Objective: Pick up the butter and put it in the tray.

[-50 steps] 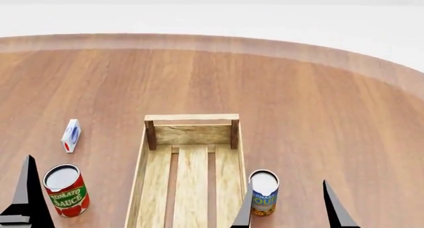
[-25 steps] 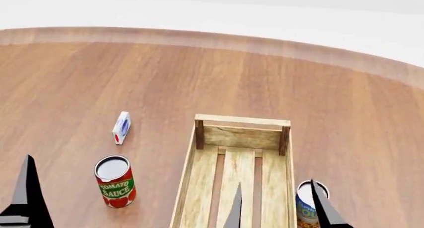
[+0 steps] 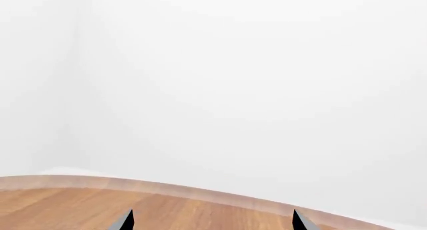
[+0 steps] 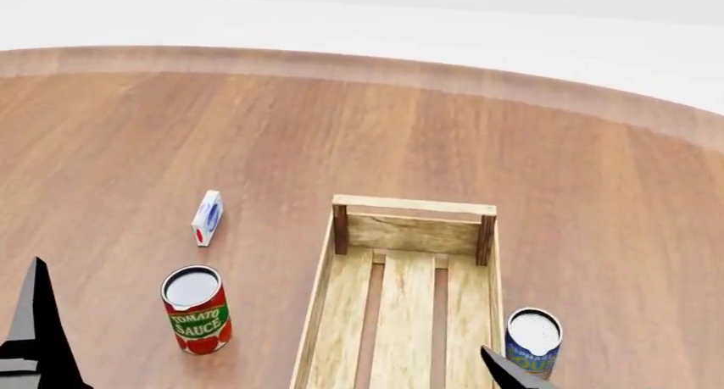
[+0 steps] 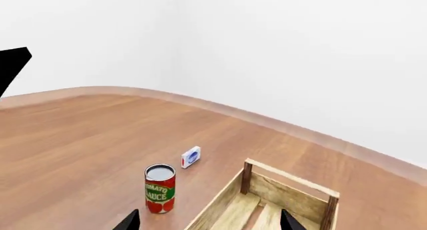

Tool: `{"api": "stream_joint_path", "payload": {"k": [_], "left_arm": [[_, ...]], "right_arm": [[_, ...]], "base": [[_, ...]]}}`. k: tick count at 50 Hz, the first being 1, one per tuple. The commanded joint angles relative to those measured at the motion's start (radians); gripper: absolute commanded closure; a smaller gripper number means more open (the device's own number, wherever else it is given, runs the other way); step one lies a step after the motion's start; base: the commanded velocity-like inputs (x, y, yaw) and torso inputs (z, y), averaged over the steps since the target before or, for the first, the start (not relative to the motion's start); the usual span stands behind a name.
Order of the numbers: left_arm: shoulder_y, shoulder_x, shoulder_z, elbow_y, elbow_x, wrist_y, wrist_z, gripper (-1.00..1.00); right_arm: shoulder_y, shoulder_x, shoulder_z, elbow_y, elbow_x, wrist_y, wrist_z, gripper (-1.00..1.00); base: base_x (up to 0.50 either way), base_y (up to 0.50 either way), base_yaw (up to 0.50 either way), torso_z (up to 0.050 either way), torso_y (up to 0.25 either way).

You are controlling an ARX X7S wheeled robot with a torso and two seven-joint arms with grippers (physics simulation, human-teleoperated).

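I cannot make out the butter for certain in any of my views, so I cannot say where it lies. What I do see is the tray (image 4: 405, 321), a long crate of pale slatted wood with dark corner posts and a rail across its far end, lying on the glossy wood-grain table (image 4: 339, 126).

Left of it stands a tomato sauce can (image 4: 196, 309), a smooth cylinder with a red and green label and a dull metal top. Beyond that sits a small white carton (image 4: 207, 217) with red and blue marks. A blue-labelled can (image 4: 531, 341) stands just beside the tray's right wall.

My left gripper (image 3: 212, 224) shows two dark pointed tips spread well apart over the table edge, holding nothing. My right gripper (image 5: 208, 223) is likewise spread wide and empty.

The main risk, I judge, is sweeping an arm low while reaching for the butter, my target. That could topple either can, since both are tall, narrow and smooth.
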Motion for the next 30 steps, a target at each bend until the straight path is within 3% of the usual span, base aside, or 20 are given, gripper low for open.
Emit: {"api": "stream_joint_path", "payload": {"k": [1,8,13,23,30], "left_arm": [[0.000,-0.007,0.006,0.002,-0.002,0.001,-0.009,-1.00],[0.003,-0.011,0.008,0.004,-0.004,0.003,-0.013,-1.00],[0.005,-0.013,0.016,0.003,0.000,0.006,-0.015,-1.00],[0.002,-0.017,0.024,-0.005,0.002,0.012,-0.018,-1.00],[-0.003,-0.020,0.017,-0.012,-0.005,0.011,-0.023,-1.00]], "right_arm": [[-0.120,0.085,0.100,-0.018,0.094,0.013,-0.056,-1.00],[-0.215,0.156,0.110,0.002,0.017,0.014,-0.091,-1.00],[-0.256,0.217,0.150,0.021,0.075,0.033,-0.151,-1.00],[-0.199,0.305,0.144,0.031,0.149,0.090,-0.202,-1.00],[-0.125,0.368,0.035,0.052,0.133,0.131,-0.277,-1.00]], "base": [[0.00,0.00,0.00,0.000,0.000],[0.00,0.00,0.00,0.000,0.000],[0.00,0.00,0.00,0.000,0.000],[0.00,0.00,0.00,0.000,0.000],[0.00,0.00,0.00,0.000,0.000]]}}
